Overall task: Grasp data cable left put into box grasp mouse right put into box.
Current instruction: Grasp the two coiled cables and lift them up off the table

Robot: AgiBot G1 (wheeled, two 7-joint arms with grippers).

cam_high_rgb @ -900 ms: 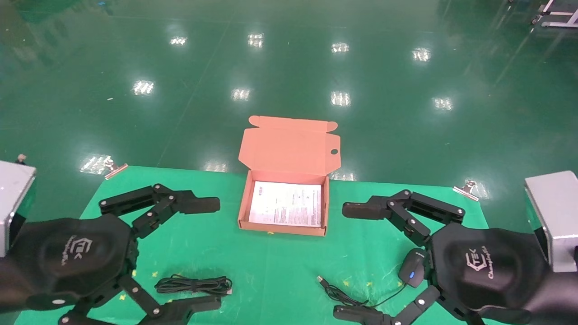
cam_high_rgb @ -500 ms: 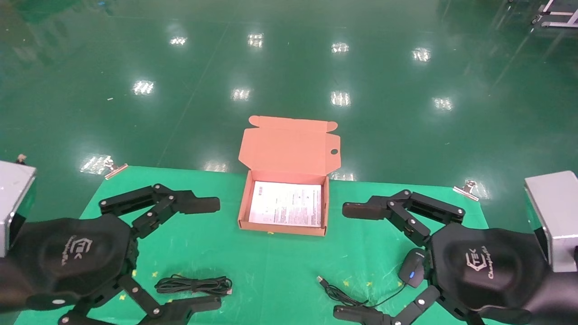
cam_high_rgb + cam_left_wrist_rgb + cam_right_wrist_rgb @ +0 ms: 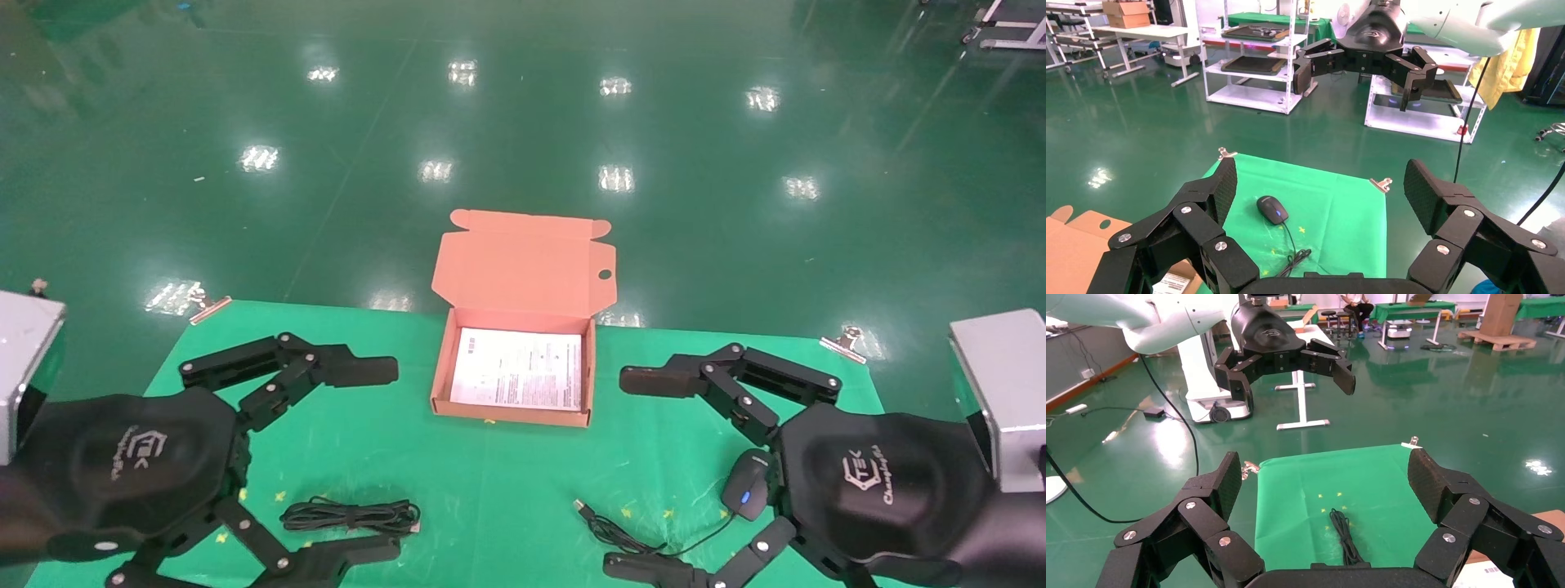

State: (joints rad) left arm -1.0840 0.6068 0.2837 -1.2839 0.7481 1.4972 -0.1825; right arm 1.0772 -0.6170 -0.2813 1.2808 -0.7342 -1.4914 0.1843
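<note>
Left gripper (image 3: 372, 461) spread wide, empty — flat coiled data cable (image 3: 351, 514) lies between its fingers on the green cloth desk (image 3: 490, 474). Right gripper (image 3: 645, 474) equally wide, empty; glossy oval mouse (image 3: 745, 485) beside its palm. Cardboard box (image 3: 441, 371) lies open between both grippers.

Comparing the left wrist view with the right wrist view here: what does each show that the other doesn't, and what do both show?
Only the left wrist view shows the mouse with its cord lying on the green mat, a corner of the box, and the right gripper farther off, jaws open. Only the right wrist view shows the data cable bundled on the mat, and the left gripper farther off, jaws open. Both show the mat, the clips at its edge and the green floor beyond.
</note>
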